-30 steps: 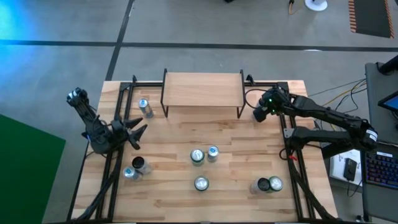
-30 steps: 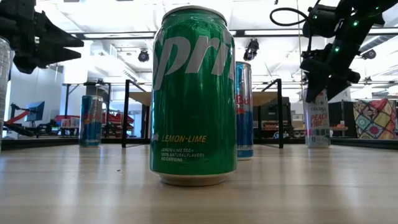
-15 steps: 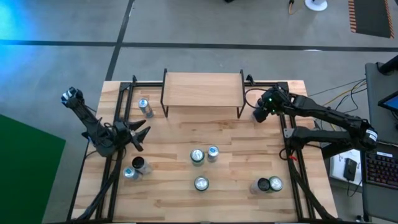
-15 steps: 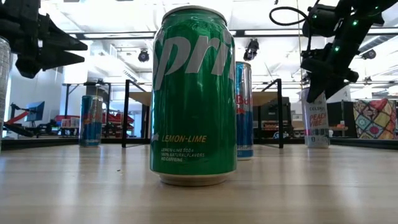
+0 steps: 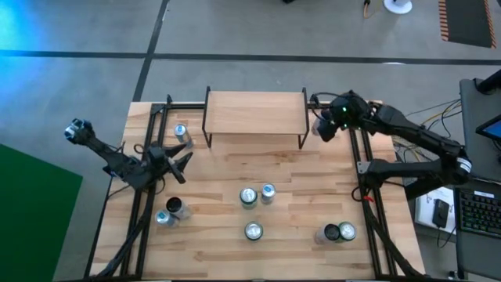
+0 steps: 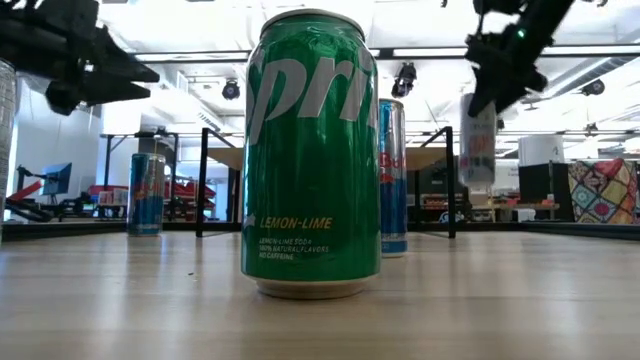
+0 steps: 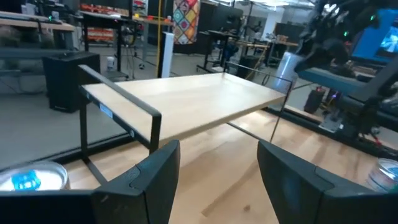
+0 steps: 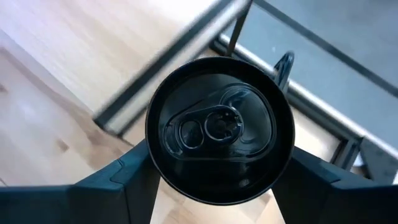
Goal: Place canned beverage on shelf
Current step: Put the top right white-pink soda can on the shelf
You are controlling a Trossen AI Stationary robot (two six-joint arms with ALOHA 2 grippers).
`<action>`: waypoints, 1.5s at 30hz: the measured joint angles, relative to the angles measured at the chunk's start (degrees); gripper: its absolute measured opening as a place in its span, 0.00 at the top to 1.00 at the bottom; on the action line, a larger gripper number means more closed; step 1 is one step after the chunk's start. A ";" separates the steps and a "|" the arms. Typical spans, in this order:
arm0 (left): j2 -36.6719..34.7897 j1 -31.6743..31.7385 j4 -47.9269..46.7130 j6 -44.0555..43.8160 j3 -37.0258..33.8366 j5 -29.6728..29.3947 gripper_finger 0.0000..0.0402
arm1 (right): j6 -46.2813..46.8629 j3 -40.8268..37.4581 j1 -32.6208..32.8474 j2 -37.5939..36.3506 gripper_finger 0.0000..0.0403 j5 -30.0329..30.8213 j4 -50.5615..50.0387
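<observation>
Black-topped can (image 8: 219, 129) — gripped by right gripper (image 5: 322, 128).

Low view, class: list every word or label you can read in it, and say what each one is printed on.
"LEMON-LIME": green can at the front.
"pri", cut-off large white letters: same green can.
Small lines under "LEMON-LIME": too small to read.
Blue-and-silver can behind it: lettering mostly hidden.
Can held by the right claw: blurred, unreadable.

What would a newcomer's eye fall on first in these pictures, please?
First, the green Sprite can filling the low view; it stands near the table's front centre. Next, the right claw holding a slim pale can in the air beside the right end of the shelf. The left claw hovers open at the table's left side.
</observation>
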 joint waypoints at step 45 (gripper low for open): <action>2.21 14.32 0.90 14.27 6.51 2.32 0.50 | -10.72 51.15 -9.55 39.53 0.39 -8.48 -12.57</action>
